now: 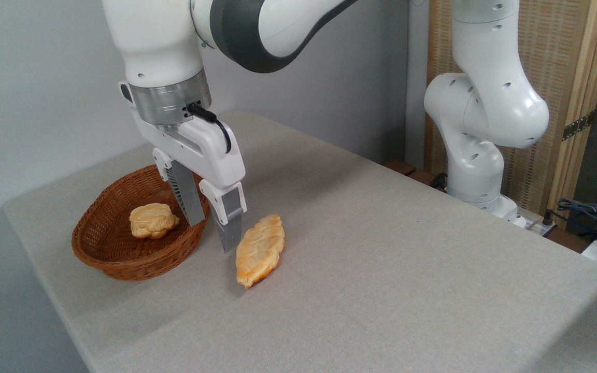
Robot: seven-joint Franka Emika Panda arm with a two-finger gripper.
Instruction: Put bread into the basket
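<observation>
Two grey fingers [228, 228] point down from the white gripper [212, 235], and we see them spread apart with nothing held between them. We place the nearer finger's tip just beside the left edge of the bread [260, 249], whether touching it we cannot tell; the farther finger shows in front of the basket's [122, 261] right rim. We find the bread lying flat on the grey table [381, 269], a long pointed-oval pastry, golden-orange with a ridged top, its length running from near the camera toward the back. It sits outside the basket, just to the right of it, so the task's step is not yet done. We see the basket as an oval, shallow, reddish-brown wicker bowl near the table's left end, and inside it rests a smaller, rounder pale-yellow bun [152, 220]. Above the fingers we follow the white gripper body up to a silver wrist ring with a black cable plugged in, then to the white arm [485, 114] that arches across the top and comes down to its base at the table's far right edge. Beyond that base we note a wooden screen [573, 77] and, at the right border, some dark cables [588, 212].
</observation>
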